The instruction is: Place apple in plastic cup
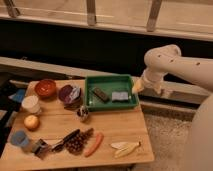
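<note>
The apple [31,122], small, round and yellow-orange, sits on the wooden table [115,127] near its left edge. The light-blue plastic cup [20,138] stands upright just in front of it, at the table's front left corner. The apple and cup are close together but apart. My gripper [149,89] is on the white arm far to the right. It hangs off the table's right side, just beyond the right rim of the green tray [111,80], and holds nothing that I can see.
A white cup [31,104] stands behind the apple, with a red-brown bowl [46,88] and a purple bowl [69,94] further back. The green tray holds two small items. A carrot [93,144], dark grapes [77,142] and a banana peel [125,148] lie along the front.
</note>
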